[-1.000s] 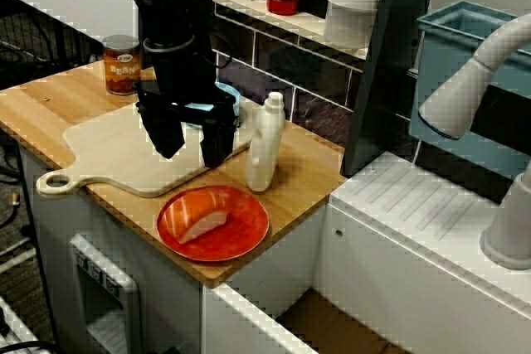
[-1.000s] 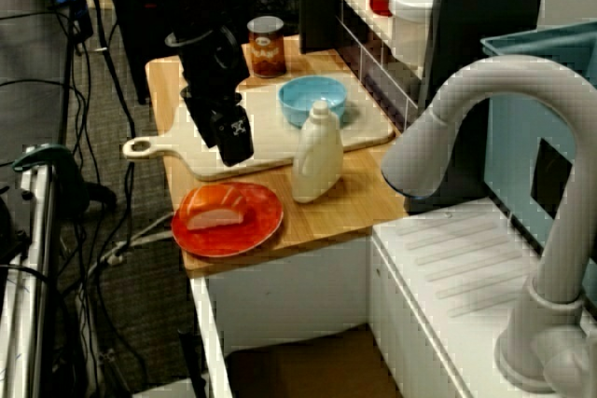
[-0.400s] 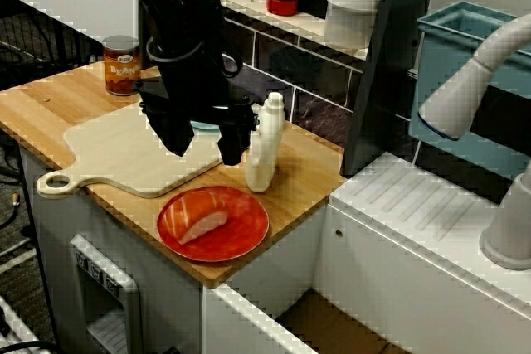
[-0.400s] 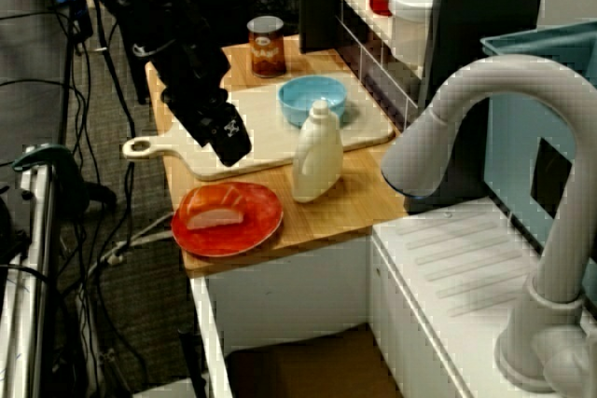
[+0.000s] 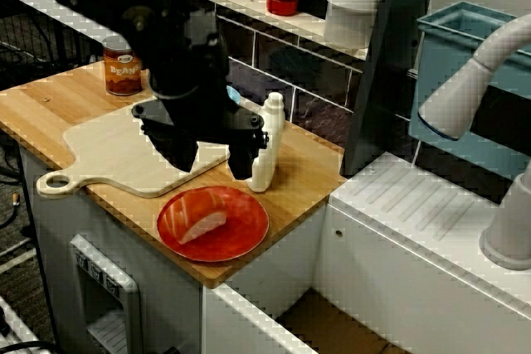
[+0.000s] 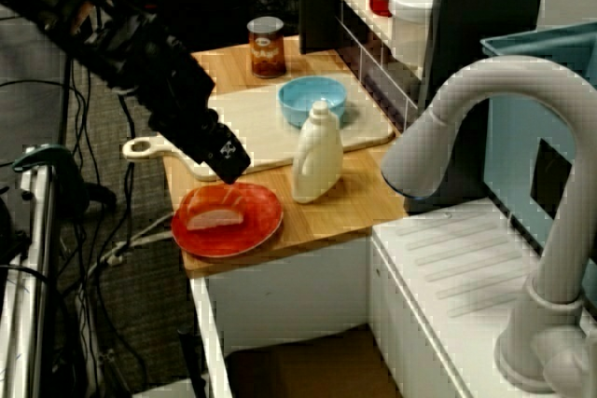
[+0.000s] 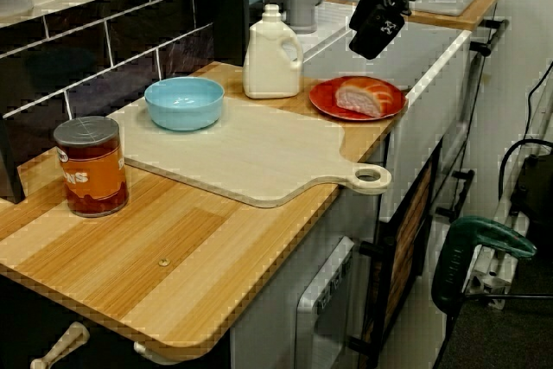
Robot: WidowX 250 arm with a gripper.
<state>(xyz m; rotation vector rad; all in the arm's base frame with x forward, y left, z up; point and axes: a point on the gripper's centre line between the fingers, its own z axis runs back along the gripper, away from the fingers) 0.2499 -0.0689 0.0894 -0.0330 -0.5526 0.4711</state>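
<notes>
One gripper (image 5: 211,157): jaws wide, empty | hovers above red plate (image 5: 245,231) bearing salmon piece (image 5: 203,223) | white bottle (image 5: 265,143) beside plate.

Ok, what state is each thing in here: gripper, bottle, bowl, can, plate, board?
gripper: open, empty, in the air.
white bottle: upright, capped.
blue bowl: upright, empty.
can: upright, top closed.
red plate: flat on the counter, holding a food piece.
cutting board: flat, bowl on it.
</notes>
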